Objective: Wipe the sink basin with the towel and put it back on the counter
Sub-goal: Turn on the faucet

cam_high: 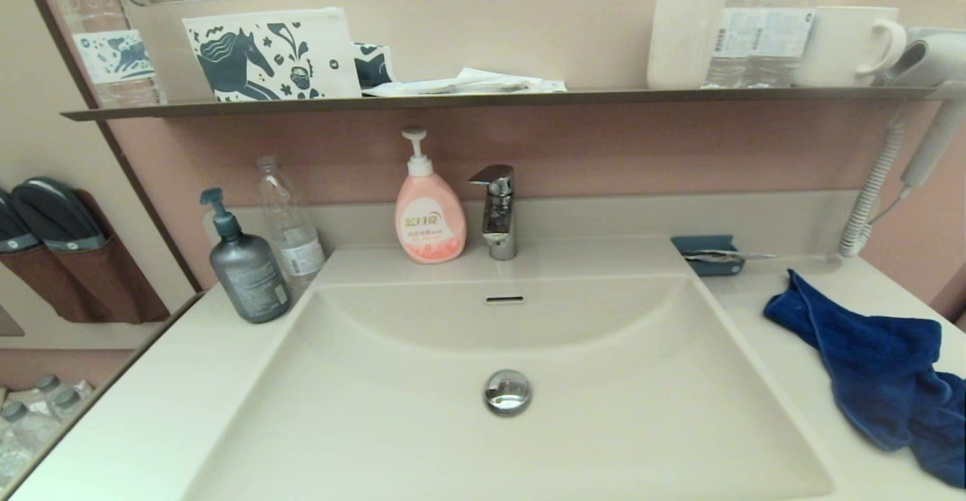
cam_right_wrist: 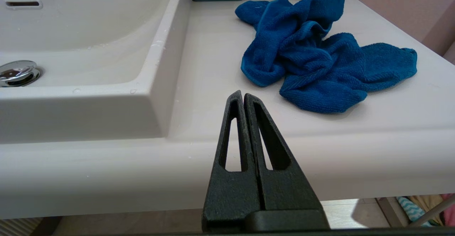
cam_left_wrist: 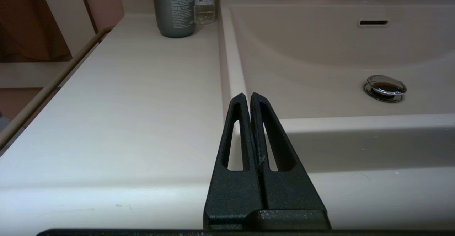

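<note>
The royal-blue towel (cam_high: 875,369) (cam_right_wrist: 320,62) lies crumpled on the counter (cam_high: 785,350) to the right of the sink basin (cam_high: 423,380). The basin is off-white, with a chrome drain plug (cam_high: 507,391) and an overflow slot (cam_high: 504,299). Neither arm shows in the head view. My right gripper (cam_right_wrist: 242,94) is shut with nothing in it, held off the counter's front edge, short of the towel. My left gripper (cam_left_wrist: 247,96) is also shut with nothing in it, low at the front edge by the basin's left rim.
A chrome tap (cam_high: 496,210), a pink soap pump (cam_high: 429,214), a clear bottle (cam_high: 289,222) and a grey pump bottle (cam_high: 245,263) stand along the back and left. A small teal tray (cam_high: 708,254) sits behind the towel. A dark shelf (cam_high: 483,99) overhangs the counter.
</note>
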### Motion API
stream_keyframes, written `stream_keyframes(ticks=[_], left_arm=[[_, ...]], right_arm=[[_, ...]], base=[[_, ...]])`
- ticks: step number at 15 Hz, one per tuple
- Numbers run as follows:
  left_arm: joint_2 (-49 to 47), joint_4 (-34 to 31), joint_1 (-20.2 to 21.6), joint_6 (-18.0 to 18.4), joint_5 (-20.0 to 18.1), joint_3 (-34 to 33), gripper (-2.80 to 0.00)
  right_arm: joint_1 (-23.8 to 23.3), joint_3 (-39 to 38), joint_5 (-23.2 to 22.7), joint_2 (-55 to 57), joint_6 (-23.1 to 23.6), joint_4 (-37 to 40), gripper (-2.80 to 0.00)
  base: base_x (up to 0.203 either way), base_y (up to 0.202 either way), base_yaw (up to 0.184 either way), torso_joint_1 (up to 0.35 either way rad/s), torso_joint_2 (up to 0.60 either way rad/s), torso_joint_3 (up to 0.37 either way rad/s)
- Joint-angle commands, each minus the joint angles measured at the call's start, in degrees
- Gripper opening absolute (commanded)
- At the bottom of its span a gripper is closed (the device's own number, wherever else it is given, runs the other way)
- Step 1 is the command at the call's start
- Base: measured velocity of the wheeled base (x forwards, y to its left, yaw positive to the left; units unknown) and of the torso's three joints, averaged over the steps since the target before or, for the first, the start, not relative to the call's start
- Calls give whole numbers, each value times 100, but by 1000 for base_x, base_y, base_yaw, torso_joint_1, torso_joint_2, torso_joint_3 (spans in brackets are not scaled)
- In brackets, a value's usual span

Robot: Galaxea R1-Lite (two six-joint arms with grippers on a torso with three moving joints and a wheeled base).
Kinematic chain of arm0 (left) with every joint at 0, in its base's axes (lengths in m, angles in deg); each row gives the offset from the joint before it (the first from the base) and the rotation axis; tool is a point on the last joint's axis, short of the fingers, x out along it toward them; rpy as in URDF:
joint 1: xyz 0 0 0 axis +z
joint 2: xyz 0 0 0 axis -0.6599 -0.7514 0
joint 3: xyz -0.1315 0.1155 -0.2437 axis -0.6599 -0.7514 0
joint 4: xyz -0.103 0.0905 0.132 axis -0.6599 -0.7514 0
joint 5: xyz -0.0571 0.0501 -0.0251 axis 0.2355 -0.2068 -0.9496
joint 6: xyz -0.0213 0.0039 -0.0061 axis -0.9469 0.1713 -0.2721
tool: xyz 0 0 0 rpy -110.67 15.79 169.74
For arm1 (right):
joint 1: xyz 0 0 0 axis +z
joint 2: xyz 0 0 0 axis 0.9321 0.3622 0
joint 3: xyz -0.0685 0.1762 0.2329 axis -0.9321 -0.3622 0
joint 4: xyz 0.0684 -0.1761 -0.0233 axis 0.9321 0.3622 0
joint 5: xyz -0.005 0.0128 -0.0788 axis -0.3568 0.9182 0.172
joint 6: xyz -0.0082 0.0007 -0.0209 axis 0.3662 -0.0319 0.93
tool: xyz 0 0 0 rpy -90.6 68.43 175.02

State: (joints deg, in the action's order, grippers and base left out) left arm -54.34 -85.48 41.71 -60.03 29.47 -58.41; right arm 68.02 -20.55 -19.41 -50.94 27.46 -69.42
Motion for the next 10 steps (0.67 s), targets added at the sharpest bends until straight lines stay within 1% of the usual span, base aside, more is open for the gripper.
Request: stream_keyframes(ticks=[1,10], left_arm=[[-6,3,2,0,0,0,-280],[-6,3,2,0,0,0,-280]], right_arm=[[4,0,-2,0,2,-1,-280],[2,0,-2,0,2,-1,-280]], base=[[0,0,0,0,0,0],[0,0,0,0,0,0]])
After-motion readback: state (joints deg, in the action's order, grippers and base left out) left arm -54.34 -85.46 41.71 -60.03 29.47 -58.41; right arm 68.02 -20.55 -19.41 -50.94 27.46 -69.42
